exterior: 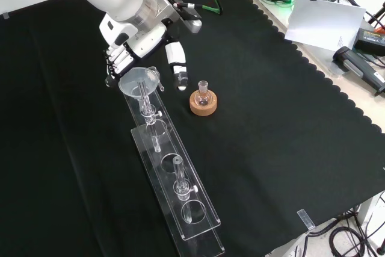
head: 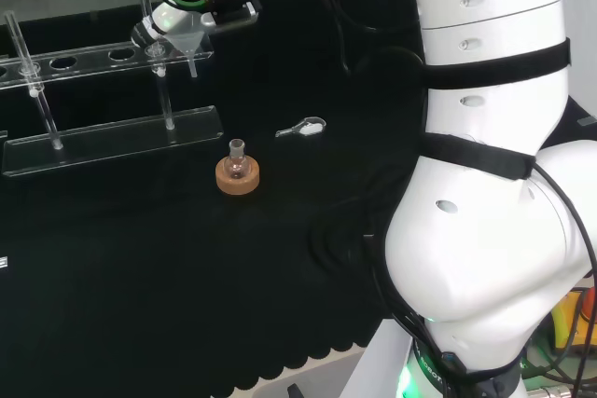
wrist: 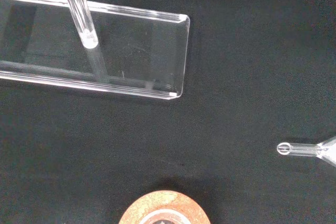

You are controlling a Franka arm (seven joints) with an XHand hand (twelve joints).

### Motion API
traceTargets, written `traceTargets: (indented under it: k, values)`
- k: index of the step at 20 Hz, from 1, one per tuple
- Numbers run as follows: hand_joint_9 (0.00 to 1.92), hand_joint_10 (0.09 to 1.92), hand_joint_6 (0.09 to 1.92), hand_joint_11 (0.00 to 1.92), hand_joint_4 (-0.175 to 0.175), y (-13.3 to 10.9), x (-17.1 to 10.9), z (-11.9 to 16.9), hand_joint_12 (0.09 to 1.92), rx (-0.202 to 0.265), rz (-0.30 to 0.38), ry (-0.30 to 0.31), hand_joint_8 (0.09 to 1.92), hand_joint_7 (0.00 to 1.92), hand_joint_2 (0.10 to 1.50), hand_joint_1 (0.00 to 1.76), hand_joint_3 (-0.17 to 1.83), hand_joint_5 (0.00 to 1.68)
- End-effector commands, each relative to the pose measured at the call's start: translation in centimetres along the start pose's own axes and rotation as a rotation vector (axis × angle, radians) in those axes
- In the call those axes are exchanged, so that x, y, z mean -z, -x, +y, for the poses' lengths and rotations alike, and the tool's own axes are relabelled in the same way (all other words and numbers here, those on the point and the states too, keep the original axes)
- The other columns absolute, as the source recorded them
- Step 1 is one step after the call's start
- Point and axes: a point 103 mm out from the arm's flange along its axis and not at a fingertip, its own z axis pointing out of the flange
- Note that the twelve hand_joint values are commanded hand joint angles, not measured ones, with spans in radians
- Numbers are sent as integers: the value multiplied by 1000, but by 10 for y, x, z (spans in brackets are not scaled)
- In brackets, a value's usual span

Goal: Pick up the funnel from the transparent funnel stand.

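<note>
One funnel (exterior: 139, 82) meets the robot hand (exterior: 129, 52) in front view.

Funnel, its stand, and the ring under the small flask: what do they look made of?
Funnel: clear glass or plastic, glossy; the cloth shows through.
Funnel stand: clear, likely acrylic; flat sheets with bright polished edges.
Ring: cork by its look; matte, tan, grainy.

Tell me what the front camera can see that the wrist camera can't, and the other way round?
Front view: the hand at the funnel's rim, the funnel's wide bowl, the small flask's neck, and the full length of the clear funnel stand. Wrist view: a close look at a small clear item lying on the black cloth, off to one side of the stand's base. Both: the stand's base, one of its clear posts, the cork ring and the cloth.
</note>
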Motion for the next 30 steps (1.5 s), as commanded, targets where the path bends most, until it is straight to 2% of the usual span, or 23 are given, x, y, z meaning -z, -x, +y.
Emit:
traceTargets:
  k: [1,7,17,30]
  values:
    - [0,603,87,0,-133,0,-3,0,784,-4,-3,7,410,0,502,134,-25,0]
    - [0,659,87,0,-139,-4,-7,-1,795,-6,6,27,473,2,602,265,16,0]
    - [62,788,87,0,-138,-1,-8,3,1024,-23,17,92,567,54,643,363,19,0]
    - [228,750,87,0,-122,-1,-12,10,1153,-47,15,94,590,232,664,389,22,88]
